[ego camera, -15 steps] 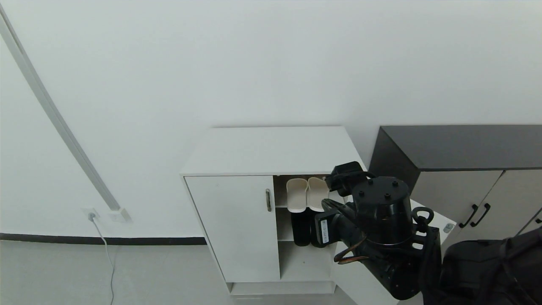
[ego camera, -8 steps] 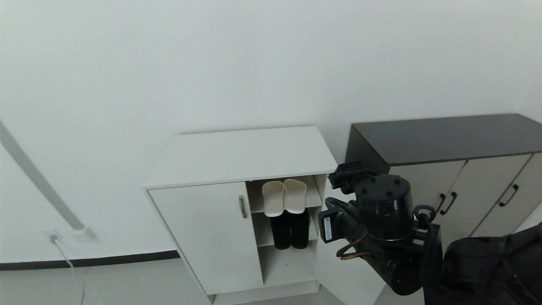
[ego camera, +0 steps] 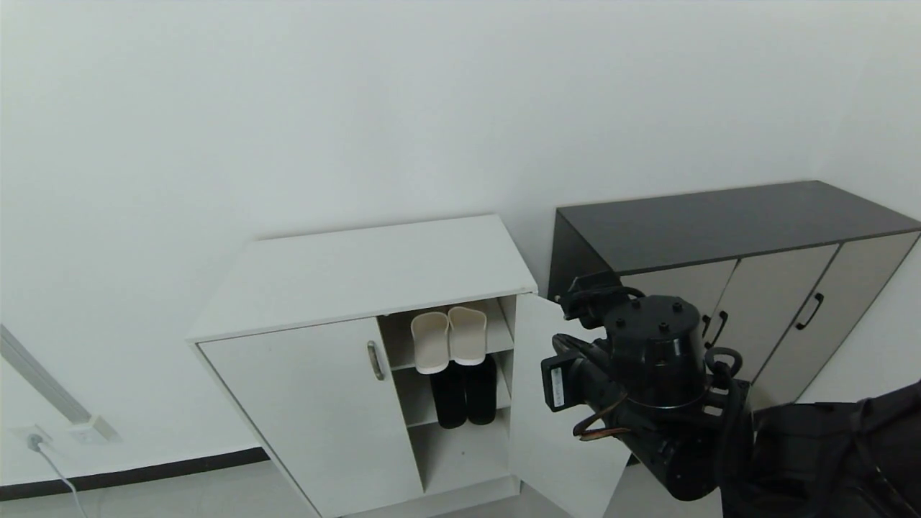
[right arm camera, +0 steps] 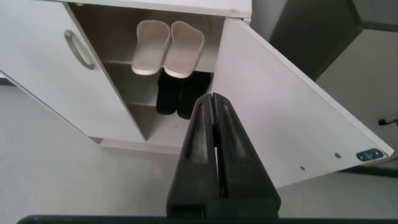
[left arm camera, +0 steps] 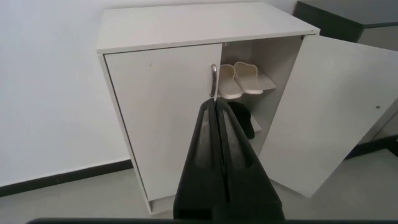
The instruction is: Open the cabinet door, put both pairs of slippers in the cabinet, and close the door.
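Head view: cabinet (ego camera: 360, 277), white, stands against the wall. Its left door (ego camera: 316, 410) is closed, with the handle (ego camera: 375, 360) at the door's inner edge. Its right door (ego camera: 561, 410) is swung wide open. Inside the cabinet, white slippers (ego camera: 450, 338) lie side by side on the top shelf, heels toward the opening. Black slippers (ego camera: 464, 396) sit side by side on the shelf just below them. The right arm (ego camera: 647, 374) hangs in front of the open right door. A dark cabinet (ego camera: 719, 230) stands just beside the cabinet, on its right.

Left wrist view: the left gripper (left arm camera: 215, 106) has its fingers pressed together and holds nothing. It is out in front of the cabinet, apart from it, and points toward the handle (left arm camera: 214, 79). Both pairs show on their shelves past the closed door's edge.

Right wrist view: the right gripper (right arm camera: 213, 99) is also pinched tight and empty. It is above and in front of the cabinet's opening, apart from it, and points down toward the black slippers (right arm camera: 177, 93). The open right door (right arm camera: 280, 124) stands out from the cabinet just beside the fingers.
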Robot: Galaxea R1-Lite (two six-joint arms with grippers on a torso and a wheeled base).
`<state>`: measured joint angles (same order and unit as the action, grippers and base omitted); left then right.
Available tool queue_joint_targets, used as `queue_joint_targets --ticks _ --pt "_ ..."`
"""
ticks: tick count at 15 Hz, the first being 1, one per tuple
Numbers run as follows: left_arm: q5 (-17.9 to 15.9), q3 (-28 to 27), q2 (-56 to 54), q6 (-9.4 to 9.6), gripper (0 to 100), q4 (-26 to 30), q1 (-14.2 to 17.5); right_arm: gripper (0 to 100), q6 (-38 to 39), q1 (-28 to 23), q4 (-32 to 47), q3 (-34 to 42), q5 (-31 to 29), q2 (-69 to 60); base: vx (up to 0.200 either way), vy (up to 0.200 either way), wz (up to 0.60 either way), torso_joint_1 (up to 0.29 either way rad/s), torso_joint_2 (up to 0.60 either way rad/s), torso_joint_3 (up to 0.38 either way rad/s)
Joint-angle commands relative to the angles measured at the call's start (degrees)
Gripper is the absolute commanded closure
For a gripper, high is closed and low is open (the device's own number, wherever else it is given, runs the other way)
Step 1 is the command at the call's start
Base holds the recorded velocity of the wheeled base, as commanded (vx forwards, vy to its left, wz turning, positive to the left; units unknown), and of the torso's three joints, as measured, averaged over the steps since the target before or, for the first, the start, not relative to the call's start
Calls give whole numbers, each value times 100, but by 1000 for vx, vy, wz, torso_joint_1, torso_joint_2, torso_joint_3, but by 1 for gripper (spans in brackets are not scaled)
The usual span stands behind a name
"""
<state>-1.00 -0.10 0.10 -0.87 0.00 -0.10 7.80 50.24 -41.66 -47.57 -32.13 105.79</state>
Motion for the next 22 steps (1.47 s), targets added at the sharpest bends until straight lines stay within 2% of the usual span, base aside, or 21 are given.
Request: queue_joint_targets --ticks 1,3,8,15,18,22 --pt "3 1 -1 -1 100 0 -8 100 2 -5 0 2 -3 21 0 0 0 0 0 0" --pt "3 1 -1 -1 100 0 -8 100 2 -5 0 2 -3 21 0 0 0 0 0 0" --pt "3 1 -1 -1 100 0 -8 100 2 -40 0 2 5 29 -200 0 0 2 2 1" --pt "3 1 -1 -1 100 0 -8 100 2 -190 0 -42 23 109 0 0 0 0 0 0" --pt "3 1 -1 -1 100 0 -8 100 -16 -585 26 -253 190 240 0 0 0 0 0 0" --pt "3 1 -1 7 100 0 -8 100 -7 -1447 228 -1132 269 838 0 0 0 0 0 0"
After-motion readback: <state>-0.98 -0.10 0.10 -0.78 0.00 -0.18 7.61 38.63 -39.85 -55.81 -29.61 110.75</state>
